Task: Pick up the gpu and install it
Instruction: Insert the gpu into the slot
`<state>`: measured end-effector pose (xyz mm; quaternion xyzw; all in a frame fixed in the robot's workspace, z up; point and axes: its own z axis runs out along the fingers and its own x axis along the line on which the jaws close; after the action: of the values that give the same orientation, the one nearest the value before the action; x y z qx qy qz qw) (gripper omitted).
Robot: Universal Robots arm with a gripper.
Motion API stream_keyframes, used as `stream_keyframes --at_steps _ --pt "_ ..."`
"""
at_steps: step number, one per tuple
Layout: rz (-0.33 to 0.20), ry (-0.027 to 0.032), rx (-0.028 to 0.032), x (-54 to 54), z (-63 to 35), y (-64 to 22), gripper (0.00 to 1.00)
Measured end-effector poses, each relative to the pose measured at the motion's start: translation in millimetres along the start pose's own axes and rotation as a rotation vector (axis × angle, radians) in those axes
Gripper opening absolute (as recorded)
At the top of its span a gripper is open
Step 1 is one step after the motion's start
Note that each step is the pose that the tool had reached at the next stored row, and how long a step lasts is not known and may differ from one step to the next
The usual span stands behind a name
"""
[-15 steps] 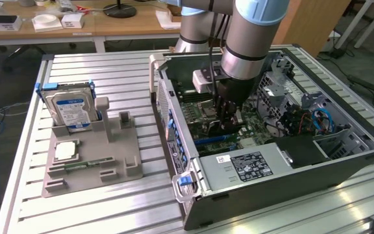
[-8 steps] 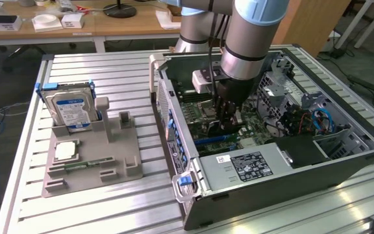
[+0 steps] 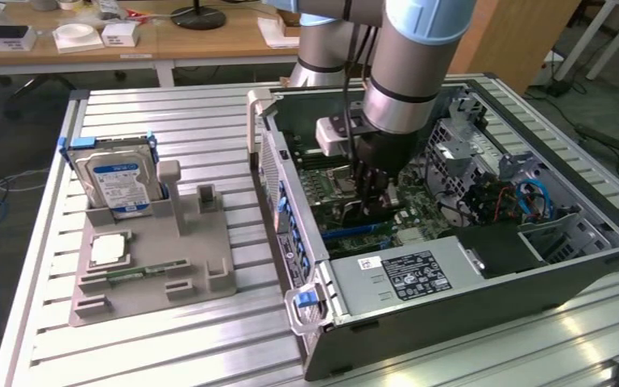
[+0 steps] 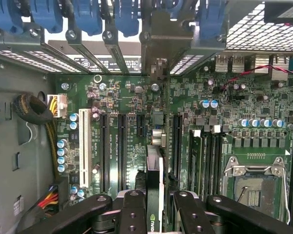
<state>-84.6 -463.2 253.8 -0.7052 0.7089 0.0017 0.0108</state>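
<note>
Gripper [image 4: 156, 207]: lowered into the open computer case [image 3: 450, 322], just above the motherboard [image 4: 112, 95].
Fingers [image 4: 134, 209]: set narrow, clamped on the gpu [image 4: 154, 170], one on each face.
Gpu: held upright and edge-on among the expansion slots [image 4: 123, 146]; whether it is seated cannot be told.
Grey holder [image 3: 197, 242]: placed beside the case, carrying a hard drive [image 3: 116, 181] and a memory stick [image 3: 143, 272].

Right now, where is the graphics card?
The graphics card stands on edge between the gripper's fingers inside the open computer case, over the long black slots of the motherboard, on the exterior view's right of the parts tray.
</note>
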Motion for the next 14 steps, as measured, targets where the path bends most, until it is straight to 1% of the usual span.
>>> stream_keyframes --at_steps 8,14 --pt "0.0 -0.0001 0.0001 0.0 1.1 0.8 0.26" --pt "0.0 0.0001 0.0 0.1 3.7 1.0 0.26"
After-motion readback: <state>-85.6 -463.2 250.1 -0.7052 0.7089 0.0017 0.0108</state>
